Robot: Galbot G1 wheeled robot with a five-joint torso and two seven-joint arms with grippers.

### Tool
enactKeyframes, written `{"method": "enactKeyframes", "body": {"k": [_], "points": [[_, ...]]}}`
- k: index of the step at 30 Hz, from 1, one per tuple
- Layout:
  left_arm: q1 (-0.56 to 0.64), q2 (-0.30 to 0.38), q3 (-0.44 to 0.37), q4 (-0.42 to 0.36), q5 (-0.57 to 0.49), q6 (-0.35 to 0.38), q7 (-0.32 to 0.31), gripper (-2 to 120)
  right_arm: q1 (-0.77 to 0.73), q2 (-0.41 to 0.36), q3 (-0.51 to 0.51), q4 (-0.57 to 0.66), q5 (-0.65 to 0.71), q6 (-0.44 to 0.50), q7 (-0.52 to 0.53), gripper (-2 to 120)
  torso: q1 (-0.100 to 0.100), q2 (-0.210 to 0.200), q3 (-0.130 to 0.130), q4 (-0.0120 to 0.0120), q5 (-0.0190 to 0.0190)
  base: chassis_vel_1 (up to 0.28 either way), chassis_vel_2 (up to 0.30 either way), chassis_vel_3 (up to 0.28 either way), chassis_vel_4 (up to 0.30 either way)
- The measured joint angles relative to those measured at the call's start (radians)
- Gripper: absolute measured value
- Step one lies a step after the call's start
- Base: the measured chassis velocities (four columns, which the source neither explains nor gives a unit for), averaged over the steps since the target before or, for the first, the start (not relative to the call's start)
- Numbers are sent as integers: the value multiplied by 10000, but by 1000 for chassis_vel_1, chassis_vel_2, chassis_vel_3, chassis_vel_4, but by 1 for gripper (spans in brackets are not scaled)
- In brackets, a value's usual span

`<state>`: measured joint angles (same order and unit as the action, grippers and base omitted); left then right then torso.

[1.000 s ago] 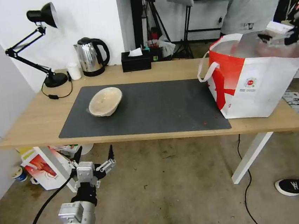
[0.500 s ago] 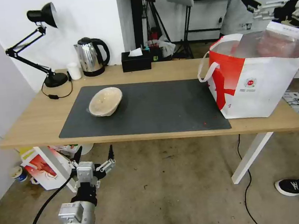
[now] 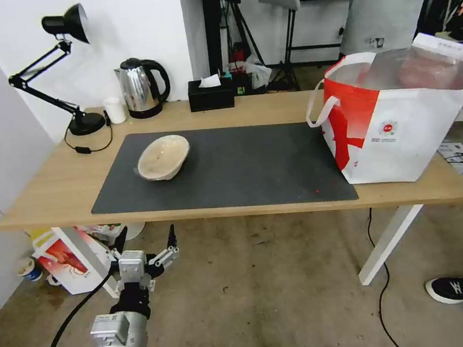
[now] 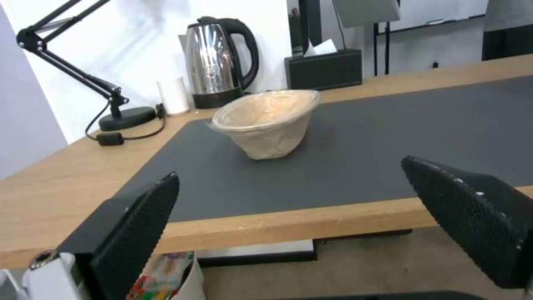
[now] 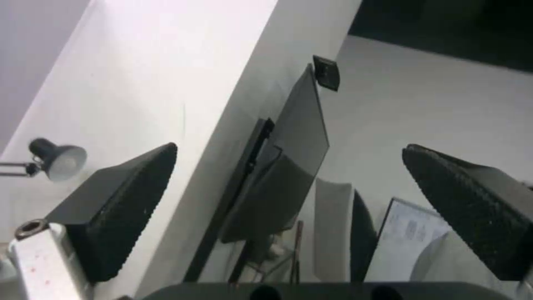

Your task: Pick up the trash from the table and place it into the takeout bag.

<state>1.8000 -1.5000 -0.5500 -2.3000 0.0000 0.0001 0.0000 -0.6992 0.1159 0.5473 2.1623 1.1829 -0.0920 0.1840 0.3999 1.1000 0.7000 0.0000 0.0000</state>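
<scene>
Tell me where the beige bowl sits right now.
The beige bowl sits on the left part of the dark mat, in front of the kettle, far left of the takeout bag.

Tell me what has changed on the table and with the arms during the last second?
The right gripper rose from the takeout bag mouth, jaws open and empty. The beige bowl on the mat, the bag and the left gripper below the table edge stayed put.

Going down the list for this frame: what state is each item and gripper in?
beige bowl: tilted on the dark mat, empty
takeout bag: upright at the table's right end, mouth open, reddish contents inside
left gripper: open, low before the table edge
right gripper: open, empty, aimed upward
</scene>
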Motion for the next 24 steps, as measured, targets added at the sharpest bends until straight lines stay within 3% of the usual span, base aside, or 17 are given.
{"method": "enactKeyframes", "body": {"k": [8,10,12,13,14,19,24], "points": [[1,0,0,0,0,0,0,100,-576,930,1043,359,-682,352,7,100,0,0,1,0,1,0,0,0,0],[0,0,0,0,0,0,0,100,-632,956,1301,-227,-946,584,-868,100,0,0,0,0,-3,0,0,0,0],[0,0,0,0,0,0,0,100,-644,670,1151,-1816,-1592,1649,-2511,100,1,0,1,0,1,0,0,0,0],[0,0,0,0,0,0,0,100,-644,670,1151,-1816,-1592,1649,-2511,100,1,0,1,0,1,0,0,0,0],[-1,0,0,0,0,0,0,100,-639,487,901,-2515,-1724,2204,-3162,100,3,-1,1,-1,4,0,0,0,0],[0,0,0,0,0,0,0,100,-610,198,413,-3805,-1704,3433,-4267,100,2,-1,1,1,0,0,0,0,0],[0,0,0,0,0,0,0,100,-605,146,313,-4288,-1612,3980,-4653,100,2,-2,1,-2,2,0,0,0,0]]}}
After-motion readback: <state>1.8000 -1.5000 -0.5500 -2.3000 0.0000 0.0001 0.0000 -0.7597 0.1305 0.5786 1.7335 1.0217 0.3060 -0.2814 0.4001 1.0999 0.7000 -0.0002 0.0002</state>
